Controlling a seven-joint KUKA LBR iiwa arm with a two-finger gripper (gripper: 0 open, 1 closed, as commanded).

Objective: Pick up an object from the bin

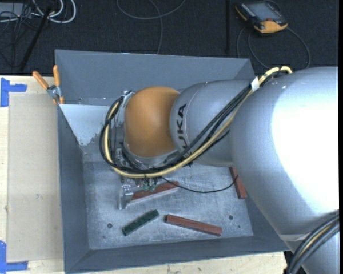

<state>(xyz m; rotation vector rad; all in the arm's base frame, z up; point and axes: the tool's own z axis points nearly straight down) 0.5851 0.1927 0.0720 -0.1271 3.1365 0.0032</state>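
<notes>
My gripper (127, 197) sits at left end of thin, flat red-brown strip (159, 191), frame ctr; open/closed: can't tell.

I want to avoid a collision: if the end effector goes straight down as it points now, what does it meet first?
Probably the reddish-brown stick lying at the end effector, mid-bin; otherwise the bin floor. Depth is unclear.

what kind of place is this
Probably a robotics lab or test cell. A KUKA arm reaches into a grey metal bin, and loose cables and an orange-edged handheld device lie on the dark floor behind it.
</notes>
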